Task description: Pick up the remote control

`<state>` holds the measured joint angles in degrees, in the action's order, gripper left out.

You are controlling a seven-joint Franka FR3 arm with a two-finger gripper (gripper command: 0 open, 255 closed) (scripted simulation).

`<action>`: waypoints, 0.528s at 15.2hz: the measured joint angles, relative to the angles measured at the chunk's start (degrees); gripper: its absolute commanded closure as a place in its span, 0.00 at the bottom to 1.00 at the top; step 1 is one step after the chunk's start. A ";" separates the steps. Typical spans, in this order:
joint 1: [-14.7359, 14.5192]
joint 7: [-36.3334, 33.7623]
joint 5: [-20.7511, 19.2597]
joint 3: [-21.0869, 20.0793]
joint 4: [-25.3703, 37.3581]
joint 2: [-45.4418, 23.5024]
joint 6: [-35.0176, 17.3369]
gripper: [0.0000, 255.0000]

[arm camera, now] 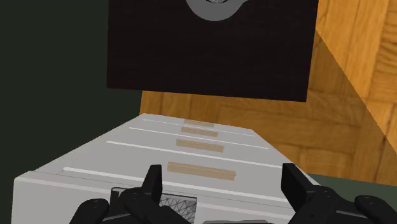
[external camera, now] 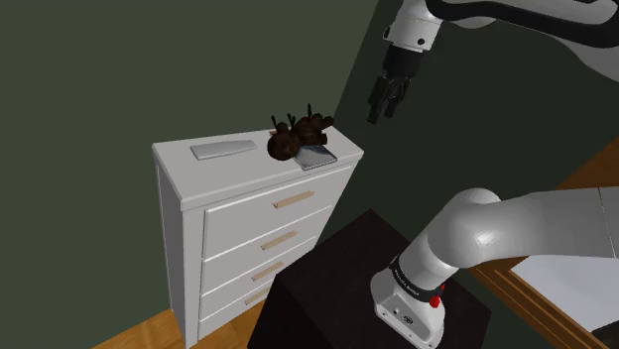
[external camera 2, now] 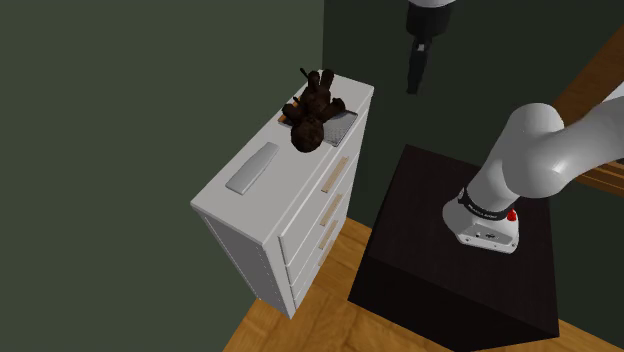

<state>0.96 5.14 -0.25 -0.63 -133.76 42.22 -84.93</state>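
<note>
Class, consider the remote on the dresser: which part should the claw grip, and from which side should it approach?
Grip the remote across its narrow width, mid-length, coming straight down from above. It lies flat on the dresser, long and thin, so only its long edges can be pinched. The plush toy sits apart from it, which probably leaves room.

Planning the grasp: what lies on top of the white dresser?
A flat grey remote control, and a dark brown plush toy lying on a grey flat item, partly hidden beneath it.
</note>
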 measured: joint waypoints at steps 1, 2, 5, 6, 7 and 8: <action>0.00 0.00 0.00 0.00 0.00 0.00 0.00 0.00; -0.26 0.81 -0.15 0.18 0.11 -0.93 -0.86 0.00; -1.36 6.12 -1.41 1.88 -0.41 -4.61 -5.36 0.00; -1.87 7.90 -1.65 2.29 0.34 -6.96 -7.20 0.00; -2.40 9.66 -1.82 2.63 0.36 -8.46 -8.84 0.00; -2.96 11.34 -1.93 2.87 0.81 -10.25 -10.35 0.00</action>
<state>-2.00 16.48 -2.18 2.24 -132.96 31.98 -95.28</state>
